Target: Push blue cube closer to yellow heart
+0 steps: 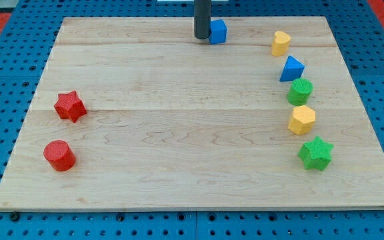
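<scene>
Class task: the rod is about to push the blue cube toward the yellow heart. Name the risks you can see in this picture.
1. My tip sits at the blue cube's left side, close to the board's top edge; an off-centre push may turn the cube or slide it off that edge.
2. The yellow heart lies to the view's right, with the blue triangle just below it; overshooting could knock the heart, and a push drifting downward could hit the triangle.
</scene>
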### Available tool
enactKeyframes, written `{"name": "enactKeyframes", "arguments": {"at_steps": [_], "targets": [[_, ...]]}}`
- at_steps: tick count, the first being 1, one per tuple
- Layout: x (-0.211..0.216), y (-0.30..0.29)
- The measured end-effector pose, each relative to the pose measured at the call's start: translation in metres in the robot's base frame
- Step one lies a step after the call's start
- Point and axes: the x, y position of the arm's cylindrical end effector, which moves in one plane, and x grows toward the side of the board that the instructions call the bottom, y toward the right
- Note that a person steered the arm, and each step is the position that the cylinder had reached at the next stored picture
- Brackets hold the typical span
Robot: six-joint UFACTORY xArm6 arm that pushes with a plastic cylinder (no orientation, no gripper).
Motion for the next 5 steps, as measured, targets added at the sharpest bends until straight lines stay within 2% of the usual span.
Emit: {"name": "enactKeyframes", "arguments": {"at_steps": [3,5], "targets": [[-0.005,0.055],[-0.043,0.038]]}}
